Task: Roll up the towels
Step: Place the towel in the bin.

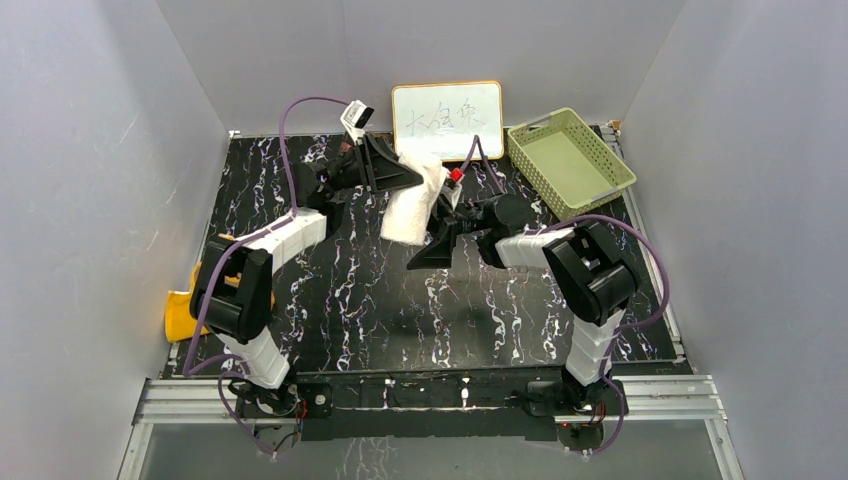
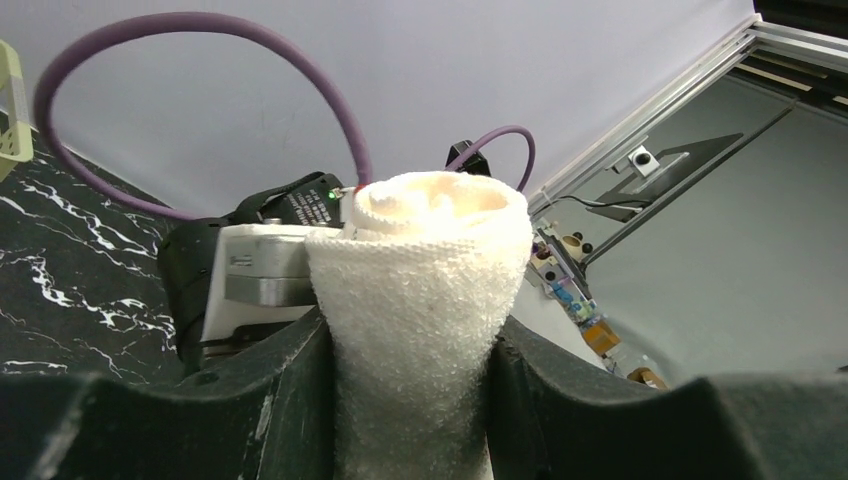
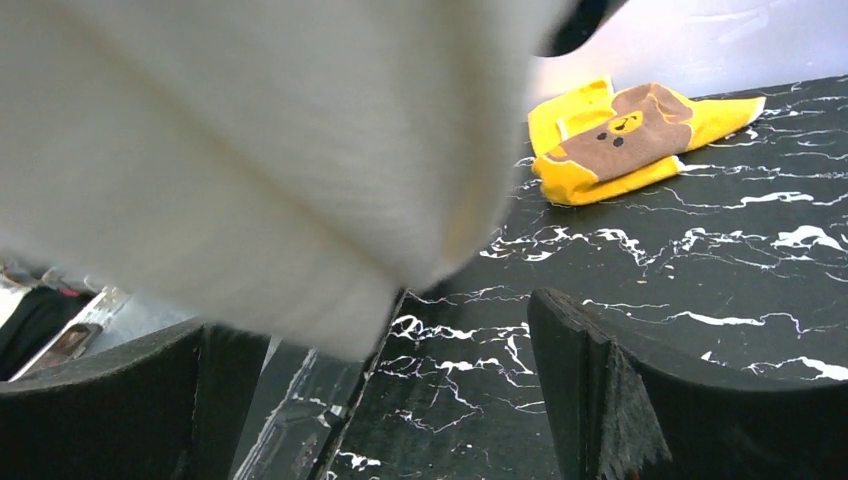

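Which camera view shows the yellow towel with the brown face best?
The right wrist view: the yellow towel lies in plain sight on the dark table, its brown face clear. The top view shows only an edge of the towel behind the left arm. The left wrist view does not show it.

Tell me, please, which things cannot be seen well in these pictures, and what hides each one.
Top view: orange-yellow towel, mostly behind the left arm.
Top view: writing on the whiteboard, too small to read.
Left wrist view: lower end of the cream towel, cut off by the bottom edge between the jaws.
Right wrist view: cream towel is a blur near the lens and covers the scene's left part.
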You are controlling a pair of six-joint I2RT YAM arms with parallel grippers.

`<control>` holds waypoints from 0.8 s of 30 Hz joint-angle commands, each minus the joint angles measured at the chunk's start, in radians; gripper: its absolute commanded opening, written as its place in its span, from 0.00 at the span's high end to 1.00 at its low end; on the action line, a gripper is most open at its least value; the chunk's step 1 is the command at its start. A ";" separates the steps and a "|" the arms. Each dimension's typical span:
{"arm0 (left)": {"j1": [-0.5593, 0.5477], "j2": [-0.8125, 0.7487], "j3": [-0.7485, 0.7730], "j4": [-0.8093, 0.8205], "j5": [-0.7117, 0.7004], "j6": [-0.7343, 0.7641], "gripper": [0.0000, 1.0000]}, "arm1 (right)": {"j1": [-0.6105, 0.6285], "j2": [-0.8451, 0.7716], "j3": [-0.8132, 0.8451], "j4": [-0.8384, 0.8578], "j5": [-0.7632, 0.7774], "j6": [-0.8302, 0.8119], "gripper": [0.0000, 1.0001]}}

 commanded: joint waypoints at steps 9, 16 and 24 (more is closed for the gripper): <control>-0.001 -0.029 0.039 0.293 0.002 -0.014 0.55 | -0.040 -0.157 -0.085 0.333 0.080 -0.114 0.02; -0.003 -0.039 0.046 0.293 0.005 -0.018 0.55 | -0.046 -0.084 -0.070 0.335 0.179 -0.114 0.02; -0.006 -0.028 0.042 0.294 0.007 -0.013 0.56 | -0.046 -0.121 -0.058 0.336 0.174 -0.102 0.02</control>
